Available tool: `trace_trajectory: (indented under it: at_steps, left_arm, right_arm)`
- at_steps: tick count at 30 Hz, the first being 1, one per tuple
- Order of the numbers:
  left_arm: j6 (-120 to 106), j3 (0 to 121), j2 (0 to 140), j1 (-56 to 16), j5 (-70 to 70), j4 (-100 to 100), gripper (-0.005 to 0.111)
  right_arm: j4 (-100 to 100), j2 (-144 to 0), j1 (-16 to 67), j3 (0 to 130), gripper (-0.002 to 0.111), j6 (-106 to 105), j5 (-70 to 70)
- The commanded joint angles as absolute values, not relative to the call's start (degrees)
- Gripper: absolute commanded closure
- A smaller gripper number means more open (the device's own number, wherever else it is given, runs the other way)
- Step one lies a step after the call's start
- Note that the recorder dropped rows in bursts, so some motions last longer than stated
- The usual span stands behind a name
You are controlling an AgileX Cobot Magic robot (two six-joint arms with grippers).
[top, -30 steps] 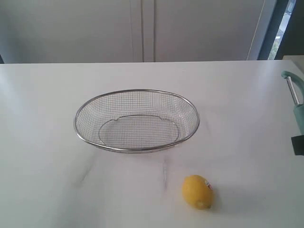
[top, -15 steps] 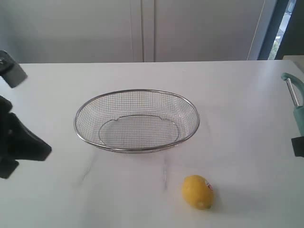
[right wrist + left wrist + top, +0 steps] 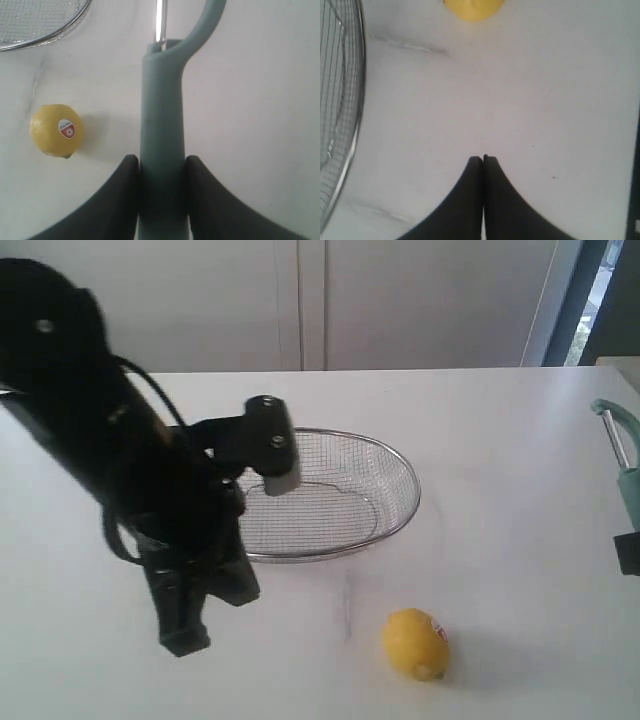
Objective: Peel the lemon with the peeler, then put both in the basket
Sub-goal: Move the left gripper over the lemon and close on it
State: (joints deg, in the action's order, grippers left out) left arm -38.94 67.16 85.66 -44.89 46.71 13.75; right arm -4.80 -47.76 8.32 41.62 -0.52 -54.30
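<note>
Change: the left arm (image 3: 120, 450) has swung into the exterior view. A second ago it was not there at all, half a second ago it was only at the left edge. Now it crosses in front of the left part of the basket (image 3: 408, 490) and hides that part.

The left gripper (image 3: 185, 642) points down at the table (image 3: 500, 430), in front of the basket and to the left of the lemon (image 3: 415, 643). It is apart from both. In the left wrist view its jaws are pressed together with nothing between them, and the lemon sits straight ahead of them at the frame edge.

Nothing else has moved. The lemon lies on the table in front of the basket, toward the right, clear of the rim. The basket is empty.

The peeler (image 3: 161, 125) is up at the right edge of the exterior view, off the table. The right gripper (image 3: 161, 161) is clamped on its pale teal handle, with the metal blade pointing away from the wrist. That grip looks the same across all three exterior frames.

Our read: the peeler is already in hand, and the left arm is coming in for the lemon, probably to grab and steady it. Its jaws will need to spread first. No peeling has been done and the skin looks whole.

Labels: there is a small round sticker (image 3: 66, 129) on the lemon, a red shield-like shape with a white mark on a white ground. Any text on it is too small to read. We see no brand or writing on the peeler, basket or grippers.
</note>
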Motion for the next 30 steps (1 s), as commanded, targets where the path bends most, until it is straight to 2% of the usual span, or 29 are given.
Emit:
trace_trajectory:
  at_steps: [1, 9, 11, 14, 15, 16, 17, 19, 21, 30]
  left_arm:
    - [-37.72, 75.16, 92.27, -52.85, 48.25, 4.86, 0.107]
    - [-52.03, 82.82, 100.25, -62.77, 44.98, -2.72, 0.107]
    - [-60.28, 82.82, 101.81, -64.71, 42.83, -2.97, 0.101]
    - [-64.75, 82.82, 103.30, -65.27, 41.39, -3.24, 0.083]
    - [-67.25, 82.71, 103.96, -65.27, 40.58, -3.24, 0.067]
    - [-68.00, 82.71, 104.29, -65.27, 39.97, -3.24, 0.060]
    - [-68.00, 82.71, 104.68, -65.27, 38.13, -3.24, 0.045]
    - [-67.89, 82.71, 105.18, -65.27, 34.92, -3.24, 0.033]
    - [-67.89, 82.71, 106.11, -65.27, 33.27, -3.14, 0.030]
    - [-67.89, 82.71, 110.09, -65.27, 28.72, -2.87, 0.030]
  right_arm:
    - [-3.85, -47.42, 7.95, 40.80, 0.108, 0.00, -54.55]
    - [3.68, -47.42, 7.95, 39.27, 0.108, 6.65, -56.16]
    - [4.94, -47.42, 7.95, 39.27, 0.108, 7.95, -56.40]
    - [4.94, -47.42, 7.95, 39.27, 0.108, 7.95, -56.40]
    - [4.94, -47.42, 7.95, 39.27, 0.108, 7.95, -56.40]
    - [4.94, -47.42, 7.95, 39.27, 0.108, 7.95, -56.40]
    - [4.94, -47.42, 7.95, 39.27, 0.108, 7.95, -56.51]
    - [4.94, -47.42, 7.95, 39.27, 0.108, 7.95, -56.51]
    - [4.94, -47.42, 7.95, 39.27, 0.108, 7.95, -56.51]
    - [4.94, -47.42, 7.95, 39.27, 0.108, 7.95, -56.51]
